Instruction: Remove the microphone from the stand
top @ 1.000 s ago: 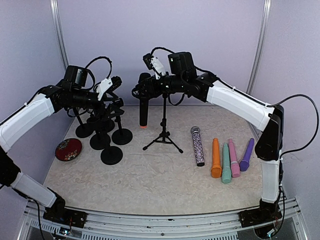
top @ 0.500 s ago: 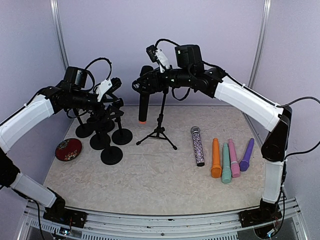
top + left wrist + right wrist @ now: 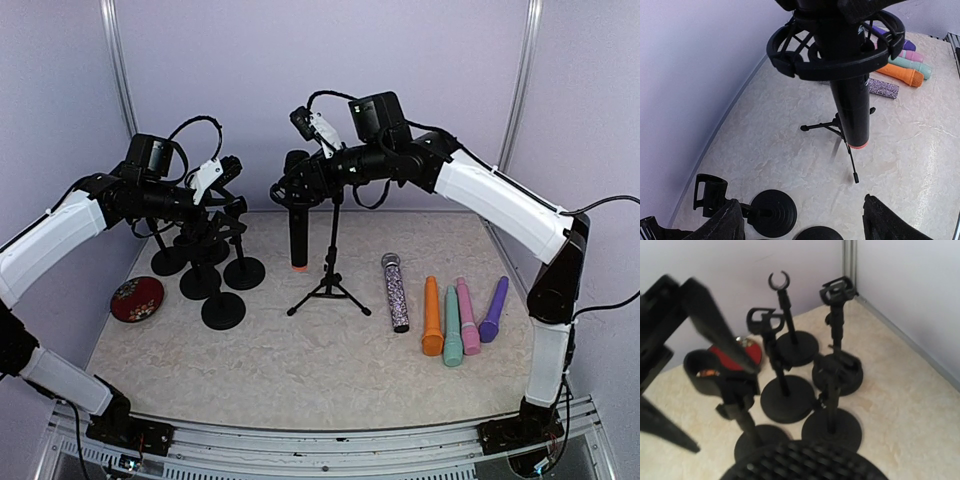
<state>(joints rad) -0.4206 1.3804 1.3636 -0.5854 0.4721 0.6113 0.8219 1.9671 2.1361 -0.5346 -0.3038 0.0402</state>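
The black microphone (image 3: pixel 298 225) with an orange end hangs upright through the ring mount (image 3: pixel 840 50) of the black tripod stand (image 3: pixel 331 272). My right gripper (image 3: pixel 303 183) is shut on the microphone's upper part, just below its mesh head (image 3: pixel 800 462). The tripod's feet are at the table's middle. My left gripper (image 3: pixel 232 186) hovers to the left of the microphone, above the round-base stands; its fingers (image 3: pixel 722 225) are spread with nothing between them. In the left wrist view the microphone (image 3: pixel 852 100) and tripod (image 3: pixel 837 125) stand ahead of it.
Several round-base mic stands (image 3: pixel 222 270) cluster at the left, also in the right wrist view (image 3: pixel 790 390). A red round case (image 3: pixel 137 299) lies at the far left. A glitter microphone (image 3: pixel 396 292) and several coloured microphones (image 3: pixel 455 320) lie at the right.
My right arm moved the microphone slightly right at about the same height. The tripod stand moved with it and its feet now sit further right. The left arm stayed still.
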